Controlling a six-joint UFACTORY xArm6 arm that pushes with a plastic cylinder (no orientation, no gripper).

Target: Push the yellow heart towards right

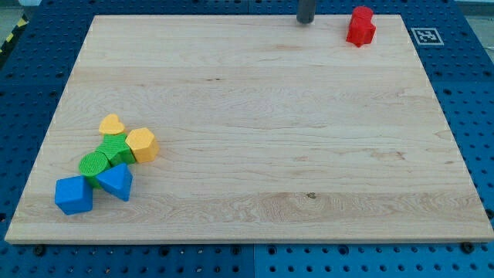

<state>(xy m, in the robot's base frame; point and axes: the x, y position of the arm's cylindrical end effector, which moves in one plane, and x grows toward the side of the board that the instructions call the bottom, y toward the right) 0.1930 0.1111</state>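
Tip [306, 22] stood at the view's top edge of the worktop [270, 154], well apart from the yellow heart [112, 124] at lower left, which touched a green block [116, 150]. Jaws: none fitted.

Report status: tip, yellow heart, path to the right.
My tip at the view's top edge, far from the cluster. Yellow heart at lower left, untouched, green block and yellow hexagon just below it.
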